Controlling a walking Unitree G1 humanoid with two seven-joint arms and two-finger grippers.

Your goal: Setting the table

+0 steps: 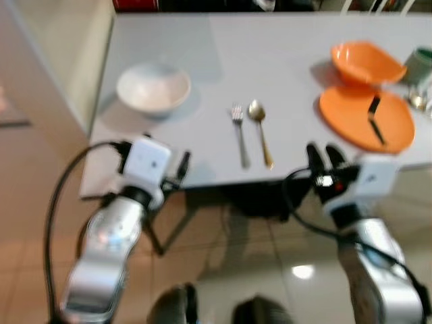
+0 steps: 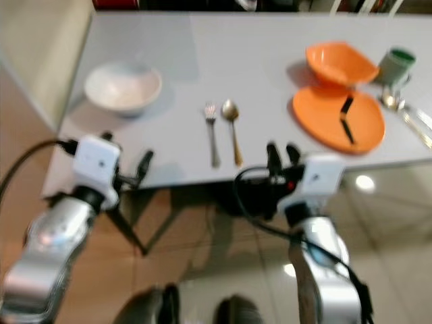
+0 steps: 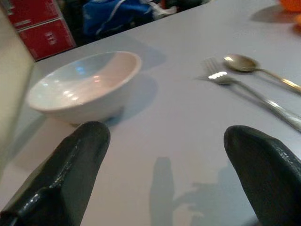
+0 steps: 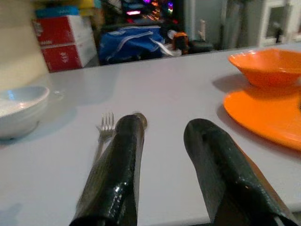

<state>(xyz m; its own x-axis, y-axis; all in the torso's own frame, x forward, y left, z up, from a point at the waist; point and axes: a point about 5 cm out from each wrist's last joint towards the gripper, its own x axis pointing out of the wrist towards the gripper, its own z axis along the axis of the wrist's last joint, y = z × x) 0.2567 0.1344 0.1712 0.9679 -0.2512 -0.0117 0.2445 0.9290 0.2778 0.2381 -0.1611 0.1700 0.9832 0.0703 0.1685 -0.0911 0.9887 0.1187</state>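
Left gripper (image 3: 164,188): we see its fingers spread wide, empty, hovering at the worktop's near left edge.
Right gripper (image 4: 162,169): fingers a little apart, holding nothing, at the near edge just right of the cutlery.
Fork (image 1: 239,135): lies near centre, tines pointing far, just left of the spoon.
Spoon (image 1: 260,131): gold-toned, beside the fork, seemingly not touching; to the left of the right gripper.
White bowl (image 1: 153,88): upright on the far left, ahead of the left gripper.
Orange plate (image 1: 366,117): on the right, with a dark utensil (image 1: 374,119) lying on it.
Orange bowl (image 1: 364,62): just beyond the plate, tilted.
Worktop (image 1: 283,40): smooth and grey.
Handling: we judge the cutlery light, stiff and flat, so slippery to pinch; take each by mid-handle. The white bowl looks breakable; grip its rim.
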